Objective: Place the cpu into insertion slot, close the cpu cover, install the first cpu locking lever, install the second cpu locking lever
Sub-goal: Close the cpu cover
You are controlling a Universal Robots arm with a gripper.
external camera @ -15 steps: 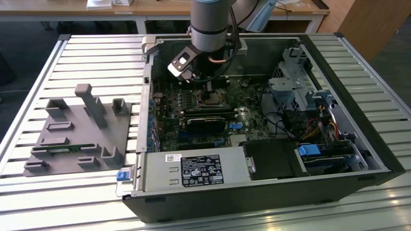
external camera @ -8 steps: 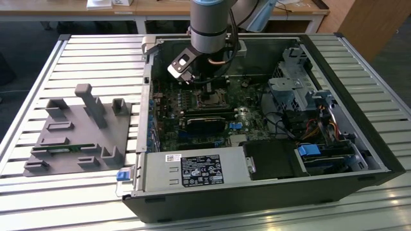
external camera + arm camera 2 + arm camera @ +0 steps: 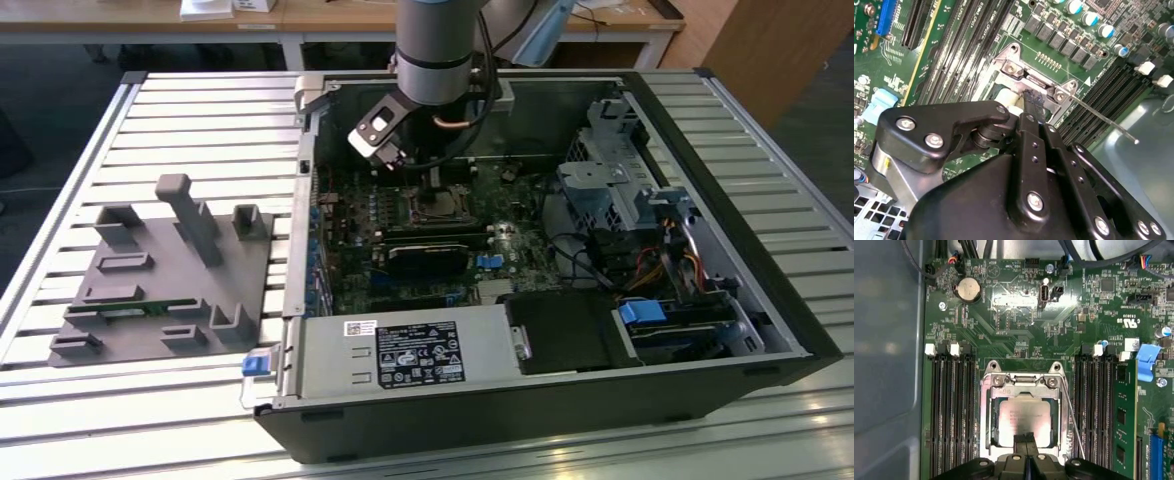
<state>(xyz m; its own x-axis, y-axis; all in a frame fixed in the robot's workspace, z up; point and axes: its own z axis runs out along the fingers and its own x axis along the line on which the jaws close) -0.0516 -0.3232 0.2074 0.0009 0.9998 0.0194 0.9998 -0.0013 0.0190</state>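
Pincer (image 3: 1026,439) clenched on nothing, tips on closed cpu cover (image 3: 991,420) over cpu (image 3: 1024,417), likely pinning it flat while lever (image 3: 1074,425) looks unlatched.

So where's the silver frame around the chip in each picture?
Exterior view: cpu cover lies directly beneath the arm.
First wrist view: cpu cover frames the cpu, beyond the gripper.
Second wrist view: cpu cover partly behind the gripper.
Shared landmark: long black memory slots beside it.

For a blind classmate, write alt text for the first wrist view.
A silvery chip sits inside a square metal frame on a green circuit board. The gripper, jaws closed, is at the chip's edge.
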